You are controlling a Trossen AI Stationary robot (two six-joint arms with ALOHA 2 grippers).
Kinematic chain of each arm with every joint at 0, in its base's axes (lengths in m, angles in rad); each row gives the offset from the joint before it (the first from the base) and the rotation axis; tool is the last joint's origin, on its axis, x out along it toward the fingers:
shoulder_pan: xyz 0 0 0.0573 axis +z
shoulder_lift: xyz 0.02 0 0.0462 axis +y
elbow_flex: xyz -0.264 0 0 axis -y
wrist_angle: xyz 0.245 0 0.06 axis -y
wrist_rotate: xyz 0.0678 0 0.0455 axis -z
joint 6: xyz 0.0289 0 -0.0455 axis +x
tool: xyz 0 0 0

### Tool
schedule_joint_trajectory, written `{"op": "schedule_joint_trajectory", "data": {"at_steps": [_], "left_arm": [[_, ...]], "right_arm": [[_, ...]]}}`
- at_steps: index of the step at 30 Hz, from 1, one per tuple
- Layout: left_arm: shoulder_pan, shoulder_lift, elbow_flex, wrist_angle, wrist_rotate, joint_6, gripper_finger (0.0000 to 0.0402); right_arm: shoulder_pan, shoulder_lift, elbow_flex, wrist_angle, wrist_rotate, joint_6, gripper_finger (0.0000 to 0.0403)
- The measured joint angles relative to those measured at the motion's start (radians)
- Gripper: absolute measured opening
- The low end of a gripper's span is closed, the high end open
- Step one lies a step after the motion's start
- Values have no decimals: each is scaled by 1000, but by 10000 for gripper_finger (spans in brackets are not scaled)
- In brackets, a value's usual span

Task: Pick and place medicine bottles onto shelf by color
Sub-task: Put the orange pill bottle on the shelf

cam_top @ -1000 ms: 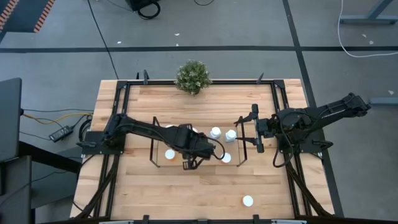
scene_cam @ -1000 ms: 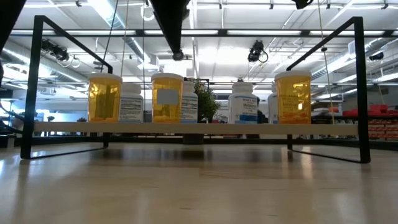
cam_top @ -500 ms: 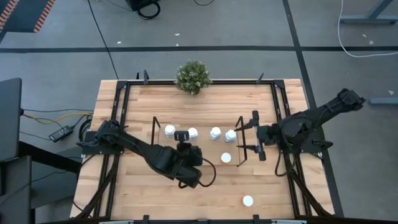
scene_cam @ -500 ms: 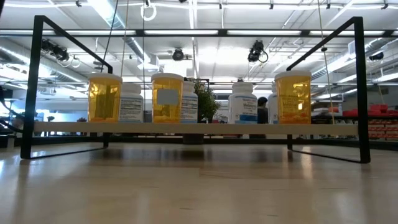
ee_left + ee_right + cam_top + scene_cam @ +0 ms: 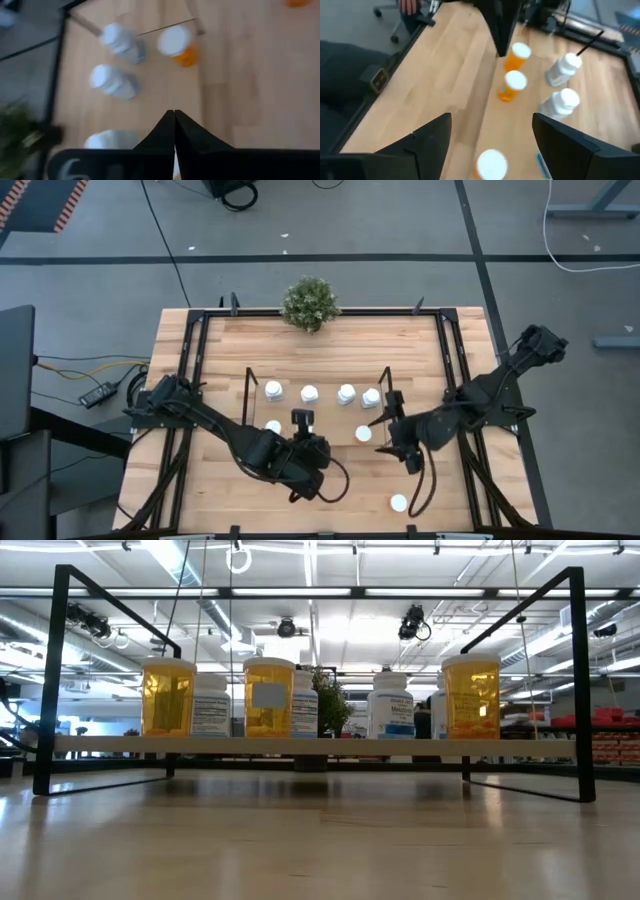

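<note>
shelf [image 5: 250,405] sits mid table with seven medicine bottles on its wood-coloured deck: four white caps in the far row [image 5: 309,393], three nearer ones, orange bodies in the low view [image 5: 168,697]. one stray bottle [image 5: 399,503] stands alone on the table [image 5: 210,490] at the near right edge, well apart from the shelf. left gripper [image 5: 302,419] hangs just near of the shelf's middle, fingers pressed together, nothing in them, clear in the left wrist view [image 5: 174,125]. right gripper [image 5: 393,425] is at the shelf's right end, fingers spread wide and empty [image 5: 490,130], between shelf and stray bottle. judgement: bottles look light, rigid plastic, smooth and round, so easy to tip or let slip. best hold is across the body just under the cap, coming down from above, gentle squeeze. plant [image 5: 309,302] at the far edge is out of the way.
</note>
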Motion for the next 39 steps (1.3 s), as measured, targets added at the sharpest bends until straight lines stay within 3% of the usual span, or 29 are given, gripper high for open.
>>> {"op": "schedule_joint_trajectory", "data": {"at_steps": [3, 6, 12, 15, 19, 27, 32, 39], "left_arm": [[23, -62, -145, 181, 81, 69, 3], [55, -148, -345, 409, 95, 131, 2], [112, -406, -693, 903, 191, 297, 2], [152, -523, -832, 1109, 298, 351, 4], [197, -650, -970, 1300, 336, 404, 3], [247, -718, -1103, 1504, 406, 473, 16], [245, -704, -1155, 1713, 475, 517, 49], [220, -703, -1175, 1771, 475, 512, 102]], "right_arm": [[35, 41, 64, -79, 4, 53, 284], [72, 59, 89, -110, 5, 126, 284], [132, 127, 88, -192, 5, 289, 284], [150, 184, 88, -196, -12, 340, 284], [173, 245, 88, -196, -41, 408, 284], [240, 326, 88, -168, -102, 561, 284], [277, 404, 87, -150, -151, 606, 285], [290, 484, 87, -133, -189, 635, 298]]}}
